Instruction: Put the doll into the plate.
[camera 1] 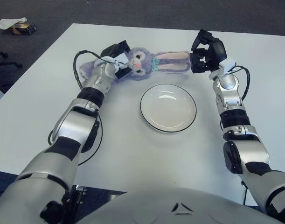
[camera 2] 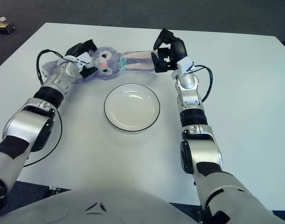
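Purple doll (camera 1: 142, 63) lies gripped by left hand (camera 1: 115, 58); right hand (camera 1: 203, 51), fingers closed, at its ears.

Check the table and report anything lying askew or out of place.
The doll lies stretched on its back on the table, beyond the plate rather than in it. The left hand grips its head end; the right hand, closed, is at the tips of its ears. Nothing looks spilled or damaged.

White table (camera 1: 133, 154) fills most of the frame, dark carpet beyond its far edge. Dead centre sits a white plate (camera 1: 168, 108) with a thin dark rim. Above it, toward upper centre, a purple plush bunny doll (camera 1: 147, 62) lies stretched sideways.
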Controlling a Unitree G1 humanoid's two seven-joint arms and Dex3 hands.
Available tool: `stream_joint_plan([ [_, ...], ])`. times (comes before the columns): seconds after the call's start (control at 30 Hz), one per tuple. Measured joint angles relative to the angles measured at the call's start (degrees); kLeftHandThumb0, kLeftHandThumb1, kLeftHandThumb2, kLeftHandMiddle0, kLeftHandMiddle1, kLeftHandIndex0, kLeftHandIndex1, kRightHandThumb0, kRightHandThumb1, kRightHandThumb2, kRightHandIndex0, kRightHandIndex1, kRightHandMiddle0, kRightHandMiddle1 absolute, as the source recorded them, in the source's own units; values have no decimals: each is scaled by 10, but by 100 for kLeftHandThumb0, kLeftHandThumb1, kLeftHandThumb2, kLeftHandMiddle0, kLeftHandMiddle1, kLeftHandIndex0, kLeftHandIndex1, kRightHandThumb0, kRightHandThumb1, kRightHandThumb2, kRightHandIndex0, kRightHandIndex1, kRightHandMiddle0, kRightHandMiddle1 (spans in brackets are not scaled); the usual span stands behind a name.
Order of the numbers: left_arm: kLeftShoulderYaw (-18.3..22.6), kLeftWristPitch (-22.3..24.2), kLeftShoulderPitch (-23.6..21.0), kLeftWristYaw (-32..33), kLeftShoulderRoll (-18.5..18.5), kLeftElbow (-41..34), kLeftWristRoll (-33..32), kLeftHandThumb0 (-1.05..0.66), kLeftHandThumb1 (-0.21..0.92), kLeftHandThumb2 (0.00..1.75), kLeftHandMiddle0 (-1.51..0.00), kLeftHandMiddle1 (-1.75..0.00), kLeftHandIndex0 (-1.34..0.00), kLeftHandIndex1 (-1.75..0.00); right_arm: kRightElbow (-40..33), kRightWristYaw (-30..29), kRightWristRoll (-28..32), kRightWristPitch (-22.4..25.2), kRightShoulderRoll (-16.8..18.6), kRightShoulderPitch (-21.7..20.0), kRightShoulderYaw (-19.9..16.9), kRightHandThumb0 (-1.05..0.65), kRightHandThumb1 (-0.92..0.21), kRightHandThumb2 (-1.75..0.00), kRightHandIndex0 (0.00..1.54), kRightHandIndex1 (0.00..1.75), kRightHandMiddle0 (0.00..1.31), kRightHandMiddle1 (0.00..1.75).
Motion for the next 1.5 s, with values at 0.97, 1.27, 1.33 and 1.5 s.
stream_joint_plan([
  [0.97, 23, 20, -68, -109, -70, 42, -79, 0, -4, 167, -91, -160, -66, -175, 5, -201, -293, -63, -83, -40, 120, -42, -54, -102, 50, 174, 43, 175],
  [1.27, 21, 85, -93, -148, -89, 41, -80, 0, -6, 170, -92, -163, -67, -175, 12, -251, -341, -62, -99, -51, 148, -39, -69, -83, 26, 162, 33, 174],
  [1.33, 25, 99, -101, -159, -91, 45, -86, 0, -4, 169, -91, -164, -65, -175, 17, -257, -345, -62, -102, -55, 152, -38, -73, -76, 21, 157, 32, 173],
  [1.5, 39, 125, -122, -200, -98, 58, -115, 0, -1, 165, -89, -164, -63, -175, 25, -271, -352, -58, -112, -58, 162, -43, -69, -71, 13, 141, 19, 163],
])
